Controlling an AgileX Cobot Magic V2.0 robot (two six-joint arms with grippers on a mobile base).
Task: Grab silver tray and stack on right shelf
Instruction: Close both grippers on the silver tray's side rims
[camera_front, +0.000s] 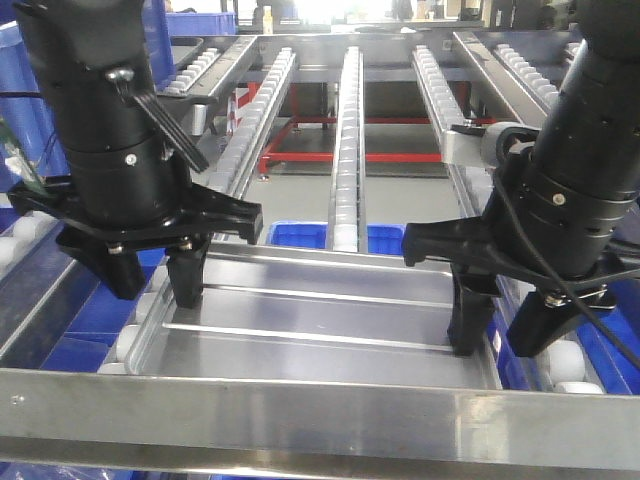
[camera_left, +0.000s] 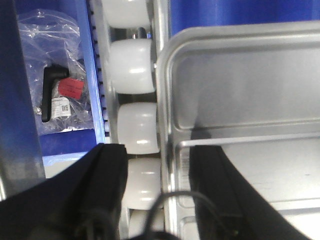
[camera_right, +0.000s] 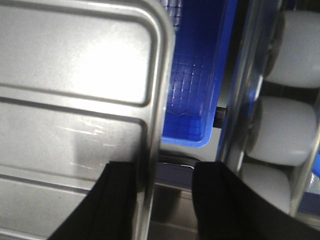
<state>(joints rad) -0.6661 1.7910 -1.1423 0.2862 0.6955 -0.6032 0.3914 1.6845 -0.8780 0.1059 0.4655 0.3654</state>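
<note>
Both grippers stand parted astride the short rims of the silver tray (camera_front: 320, 310), just behind the front bar (camera_front: 300, 412).

The left gripper (camera_front: 152, 292) is moderately open, with one finger inside the tray's left rim and one outside over the white rollers (camera_left: 132, 67); neither visibly presses. The right gripper (camera_front: 503, 335) straddles the right rim in the same way, its inner finger close against the rim and its outer finger apart, holding nothing. The tray lies flat on the roller rails, its near long side parallel to the front bar and just behind it. It looks like a thin, stiff, light piece of steel, slick and apt to roll on the rails. The raised rim at the two short ends is the sound place to pinch, both ends together to keep it level.
</note>
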